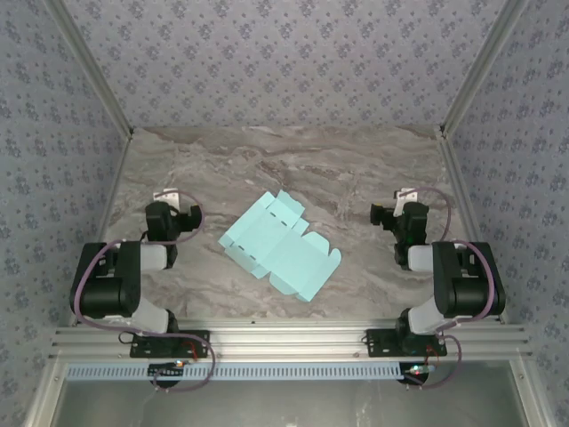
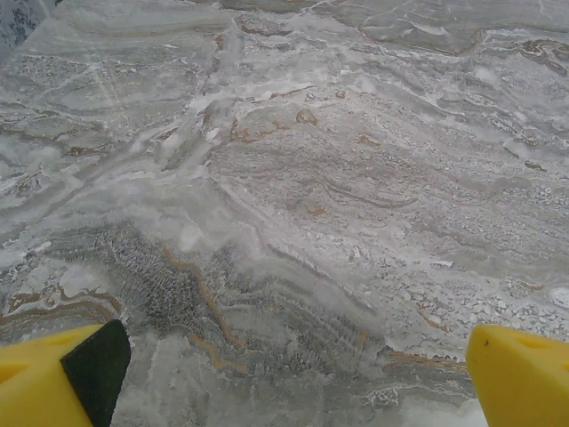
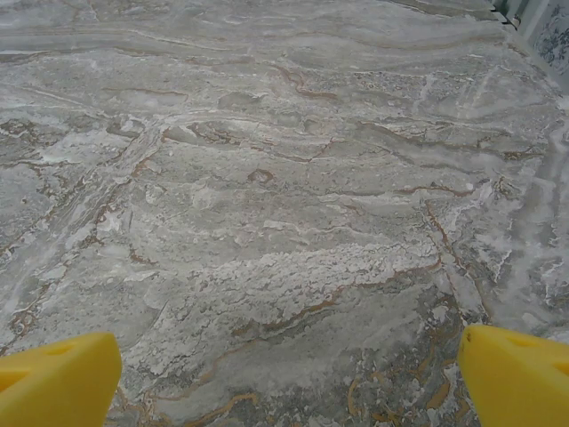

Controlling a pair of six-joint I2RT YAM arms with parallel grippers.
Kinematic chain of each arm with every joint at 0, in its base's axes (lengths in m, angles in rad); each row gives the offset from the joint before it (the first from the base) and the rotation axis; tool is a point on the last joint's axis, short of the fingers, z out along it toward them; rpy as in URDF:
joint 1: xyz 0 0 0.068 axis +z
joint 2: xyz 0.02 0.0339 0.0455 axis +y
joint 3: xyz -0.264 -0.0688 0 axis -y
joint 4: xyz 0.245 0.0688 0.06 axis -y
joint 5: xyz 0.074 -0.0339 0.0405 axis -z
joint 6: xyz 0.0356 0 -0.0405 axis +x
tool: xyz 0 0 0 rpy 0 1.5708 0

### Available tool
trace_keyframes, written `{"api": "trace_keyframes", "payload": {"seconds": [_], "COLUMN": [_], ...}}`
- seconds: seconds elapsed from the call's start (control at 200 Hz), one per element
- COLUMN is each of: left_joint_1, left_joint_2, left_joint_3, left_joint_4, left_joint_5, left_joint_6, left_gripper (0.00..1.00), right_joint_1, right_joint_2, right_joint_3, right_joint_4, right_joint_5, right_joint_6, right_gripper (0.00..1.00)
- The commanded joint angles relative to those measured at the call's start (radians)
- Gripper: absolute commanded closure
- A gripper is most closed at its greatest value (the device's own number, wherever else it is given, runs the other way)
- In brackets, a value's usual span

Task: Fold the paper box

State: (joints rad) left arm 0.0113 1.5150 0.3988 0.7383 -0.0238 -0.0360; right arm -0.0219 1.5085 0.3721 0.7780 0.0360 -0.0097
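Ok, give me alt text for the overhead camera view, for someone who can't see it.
A flat, unfolded light cyan paper box lies at an angle in the middle of a grey marble-patterned table, seen from above. The left pincer and right pincer sit apart from it on either side, neither touching it.

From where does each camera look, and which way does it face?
Top: above, behind the arms, looking down on the table; both arms show, flat paper box between them.
Left wrist: on the left arm, facing the table; left gripper open.
Right wrist: likewise; right gripper open.
Both wrist views share marble between yellow fingers.
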Motion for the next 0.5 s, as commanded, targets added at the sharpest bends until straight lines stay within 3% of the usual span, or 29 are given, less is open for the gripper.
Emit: {"api": "trace_keyframes", "payload": {"seconds": [0.0,0.495], "left_joint_1": [0.007,0.006], "left_joint_2": [0.013,0.013], "left_joint_3": [0.029,0.029], "left_joint_4": [0.042,0.041], "left_joint_5": [-0.008,-0.008], "left_joint_6": [0.013,0.013], "left_gripper": [0.01,0.01], "right_joint_1": [-0.010,-0.023], "right_joint_2": [0.013,0.012], "right_joint_3": [0.022,0.023], "right_joint_4": [0.019,0.018], "right_joint_5": [-0.015,-0.037], "right_joint_6": [-0.016,-0.009], "right_gripper": [0.00,0.00]}}
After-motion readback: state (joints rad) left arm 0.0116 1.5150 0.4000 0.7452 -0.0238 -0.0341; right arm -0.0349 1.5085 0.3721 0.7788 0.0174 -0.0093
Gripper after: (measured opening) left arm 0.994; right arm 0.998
